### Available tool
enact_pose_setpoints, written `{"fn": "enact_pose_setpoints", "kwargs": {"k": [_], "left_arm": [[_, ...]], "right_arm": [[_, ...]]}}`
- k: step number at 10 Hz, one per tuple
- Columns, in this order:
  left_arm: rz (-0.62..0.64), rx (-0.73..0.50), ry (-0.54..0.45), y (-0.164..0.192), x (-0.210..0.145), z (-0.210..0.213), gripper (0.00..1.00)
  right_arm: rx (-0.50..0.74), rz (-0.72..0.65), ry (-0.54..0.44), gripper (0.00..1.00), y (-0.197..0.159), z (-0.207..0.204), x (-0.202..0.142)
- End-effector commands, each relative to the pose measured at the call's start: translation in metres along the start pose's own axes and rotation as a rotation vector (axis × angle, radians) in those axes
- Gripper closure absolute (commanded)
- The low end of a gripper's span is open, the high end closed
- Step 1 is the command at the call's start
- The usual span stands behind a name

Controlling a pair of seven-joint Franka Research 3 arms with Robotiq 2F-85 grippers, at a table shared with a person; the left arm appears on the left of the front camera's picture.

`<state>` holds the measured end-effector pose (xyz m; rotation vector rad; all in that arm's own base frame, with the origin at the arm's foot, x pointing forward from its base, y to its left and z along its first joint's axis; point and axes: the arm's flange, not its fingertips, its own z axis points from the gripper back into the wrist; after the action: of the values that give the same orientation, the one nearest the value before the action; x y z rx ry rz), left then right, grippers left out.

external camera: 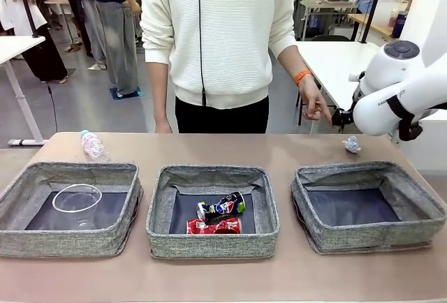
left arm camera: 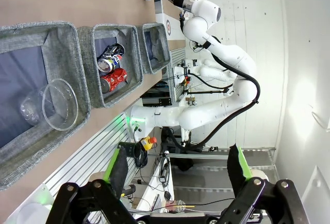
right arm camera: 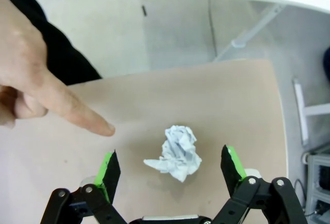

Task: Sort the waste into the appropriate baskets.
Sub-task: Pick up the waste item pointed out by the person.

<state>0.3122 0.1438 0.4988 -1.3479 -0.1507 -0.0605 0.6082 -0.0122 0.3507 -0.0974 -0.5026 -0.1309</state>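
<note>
Hovering wide open and empty over the paper ball (right arm camera: 177, 153), the right hand (right arm camera: 169, 153) risked nipping the person's finger (right arm camera: 85, 116) beside it; the left hand (left arm camera: 175, 149) was likewise open, empty.

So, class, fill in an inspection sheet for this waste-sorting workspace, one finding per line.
Surface: brown table with three grey woven baskets in a row.
Job's things: clear plastic cup in left basket; dark printed can and crushed red can in middle basket; clear plastic bottle lying on the table behind the left basket; crumpled paper ball on the table behind right basket.
Clutter: nothing seen.
Grippers: left gripper open, holding nothing; right gripper open, aimed at the paper ball, not touching it.
Cables: dark cables by the arm mounts, off the table.
Surroundings: person at the far side, hand pointing at the paper ball; white tables behind.
</note>
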Motion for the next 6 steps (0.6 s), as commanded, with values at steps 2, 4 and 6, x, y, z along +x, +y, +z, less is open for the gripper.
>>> {"fn": "enact_pose_setpoints", "kwargs": {"k": [2, 4, 6], "left_arm": [[-0.007, 0.005, 0.007, 0.0, -0.003, 0.0, 0.0], [-0.007, 0.005, 0.007, 0.0, -0.003, 0.0, 0.0], [-0.007, 0.005, 0.007, 0.0, -0.003, 0.0, 0.0]], "right_arm": [[-0.038, 0.006, 0.034, 0.0, -0.009, -0.013, 0.005], [-0.043, -0.006, 0.052, 0.0, -0.013, -0.02, 0.002], [-0.05, -0.012, 0.067, 0.0, -0.013, -0.025, 0.0]]}}
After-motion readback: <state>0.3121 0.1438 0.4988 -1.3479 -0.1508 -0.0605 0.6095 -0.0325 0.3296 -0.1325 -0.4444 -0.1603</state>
